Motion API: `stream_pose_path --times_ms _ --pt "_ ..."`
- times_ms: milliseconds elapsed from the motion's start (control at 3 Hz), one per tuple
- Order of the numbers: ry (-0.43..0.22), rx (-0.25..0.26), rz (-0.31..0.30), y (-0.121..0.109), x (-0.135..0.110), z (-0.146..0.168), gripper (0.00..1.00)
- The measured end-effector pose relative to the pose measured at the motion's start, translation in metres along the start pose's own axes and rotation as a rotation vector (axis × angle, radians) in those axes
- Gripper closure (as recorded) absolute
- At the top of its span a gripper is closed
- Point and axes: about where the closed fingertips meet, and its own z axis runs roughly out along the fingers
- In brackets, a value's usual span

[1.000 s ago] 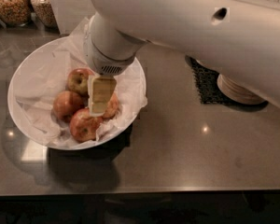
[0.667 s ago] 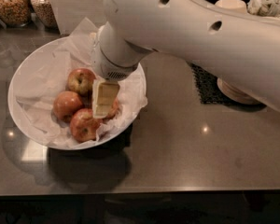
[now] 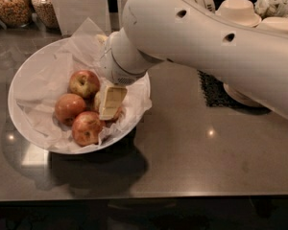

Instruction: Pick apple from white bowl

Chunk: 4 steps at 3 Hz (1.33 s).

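Over the last second the arm [image 3: 206,42] has swung lower and further across the view, so that its pale shell now covers less of the top right, and the claw [image 3: 110,102] has crept a little to the right inside the white bowl [image 3: 19,114]; the fruit has kept its places. The claw hangs from the round wrist at the right side of the bowl, pointing down, its flat cream face turned to the camera and pressed against the apple [image 3: 97,101]. That apple lies at the right of the cluster and is mostly hidden behind the claw: a pale yellow sliver shows to its left and a reddish edge below it. Whether the claw is clamped on the apple or merely set against it cannot be told from here. Three other fruits lie to the left, close together: the back apple [image 3: 84,83], red with a yellowish patch, the left apple [image 3: 69,108], and the front apple [image 3: 87,127] nearest the camera. All rest on crumpled white paper [image 3: 43,75] that lines the bowl and sticks up past its far rim. The bowl stands on a dark glossy tabletop [image 3: 206,152]. Behind it, at the top left, are two glass jars [image 3: 9,4] of snacks. To the right, partly under the arm, lies a black mat [image 3: 218,92], and beige paper bowls [image 3: 237,11] stand at the top right.
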Motion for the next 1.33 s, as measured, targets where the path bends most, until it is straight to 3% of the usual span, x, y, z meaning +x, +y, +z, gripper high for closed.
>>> stream_pose_path --times_ms 333,667,1000,1333 --pt "-0.058 -0.056 -0.020 0.005 -0.009 0.027 0.00" --pt "-0.057 -0.056 -0.020 0.005 -0.009 0.027 0.00" --pt "-0.016 -0.112 0.035 0.019 -0.001 0.026 0.00" --pt "0.074 -0.239 0.115 0.052 0.011 0.028 0.00"
